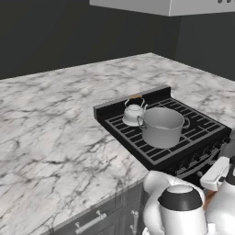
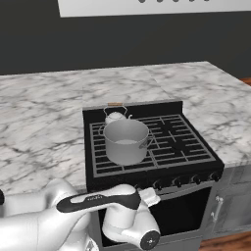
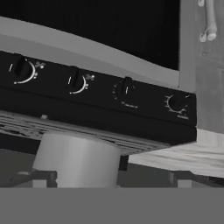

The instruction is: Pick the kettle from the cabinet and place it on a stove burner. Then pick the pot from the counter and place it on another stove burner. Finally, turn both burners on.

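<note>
Already the pot (image 2: 126,141) sits on the front-left grate of the stove burners (image 2: 171,142), with the kettle (image 2: 115,116) just behind it, so what remains is the knobs. From the hand camera (upside down, mind) four knobs (image 3: 76,82) run along the black panel across the upper half of the frame. With the jaws spread wide, the gripper (image 3: 109,186) should centre on one knob, close squarely, then twist.

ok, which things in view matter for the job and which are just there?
Job:
- kettle, on a rear burner
- pot, on the front burner, close beside the kettle
- stove burners
- knobs
- counter

Just there:
- range hood
- drawer handles
- oven door
</note>
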